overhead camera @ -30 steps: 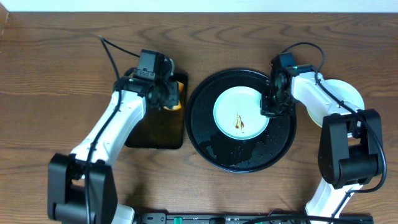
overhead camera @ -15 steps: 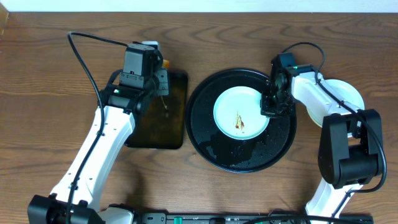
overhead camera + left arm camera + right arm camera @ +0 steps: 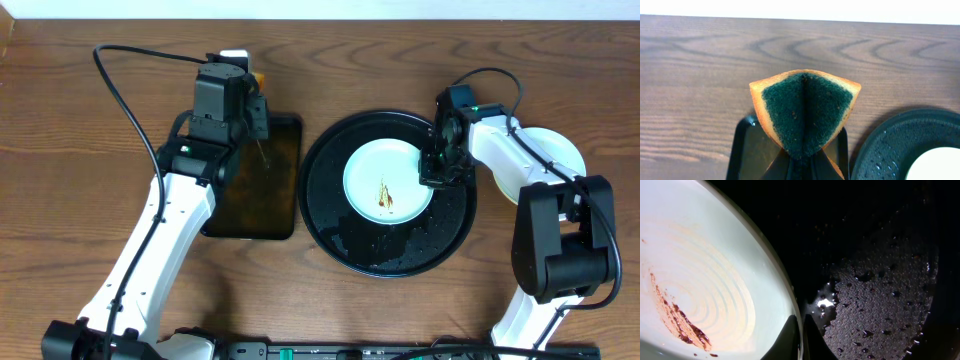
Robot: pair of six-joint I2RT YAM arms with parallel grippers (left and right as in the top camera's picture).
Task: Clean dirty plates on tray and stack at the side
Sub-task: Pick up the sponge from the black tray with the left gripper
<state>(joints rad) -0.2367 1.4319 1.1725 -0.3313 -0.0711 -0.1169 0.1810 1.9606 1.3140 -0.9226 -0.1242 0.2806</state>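
- Tabletop (image 3: 80, 120) first: brown wood grain, everything sits on it.
- Round black tray (image 3: 400, 255) is in the middle, raised rim, holding one plate. The overhead just shows a wet sheen, but the right wrist cam shows water droplets (image 3: 880, 285) beaded all over its pebbly floor.
- Rectangular black tray (image 3: 260, 205) sits just left of the round one, near but not touching. The left wrist cam only catches its top edge.
- Mint plate (image 3: 370, 170) lies flat in the round tray, toward the back. A brown sauce smear (image 3: 383, 195) runs down its middle, and the right wrist cam shows it as a dark red-brown streak along the plate's ridged rings.
- Pale plate (image 3: 562, 150) is on the bare wood right of the round tray, mostly hidden under the right arm. Can't tell if it's one plate or a stack.
- Sponge (image 3: 805, 112) is folded in half, dark green scrub face showing, yellow-orange edge around it. Overhead barely shows an orange corner above the rectangular tray's back edge.
- Left gripper (image 3: 802, 159) has its jaws pinched tight on the sponge's bottom fold, holding it in the air.
- Right gripper (image 3: 802, 340) has its jaws clamped narrow on the mint plate's right rim.
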